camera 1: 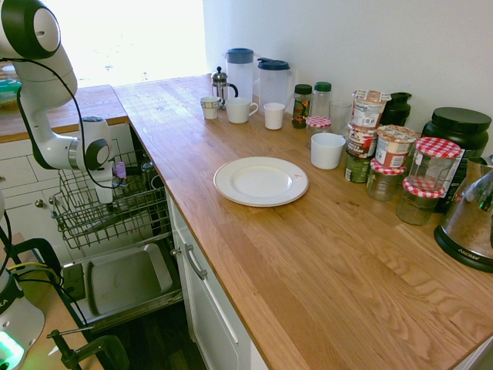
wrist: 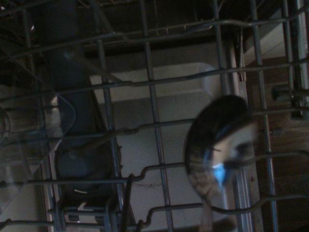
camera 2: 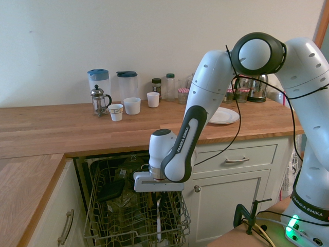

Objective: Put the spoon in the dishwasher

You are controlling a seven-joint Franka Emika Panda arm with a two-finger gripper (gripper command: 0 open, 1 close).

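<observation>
Over the wire rack (camera 2: 134,235) of the dishwasher (camera 1: 85,304), just below the countertop (camera 2: 61,126) edge, hovers with gripper (camera 2: 158,198) closed on the spoon (wrist: 217,150); finds open gaps between wires beneath, clear glassware (wrist: 29,130) to one side; holds the spoon below the jaws, handle up, bowl pointing down.

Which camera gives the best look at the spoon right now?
The wrist view: the spoon's shiny bowl fills much of it, over the rack's wires. The second exterior view shows a thin, light shape below the end effector; in the first exterior view I can't make it out.
</observation>
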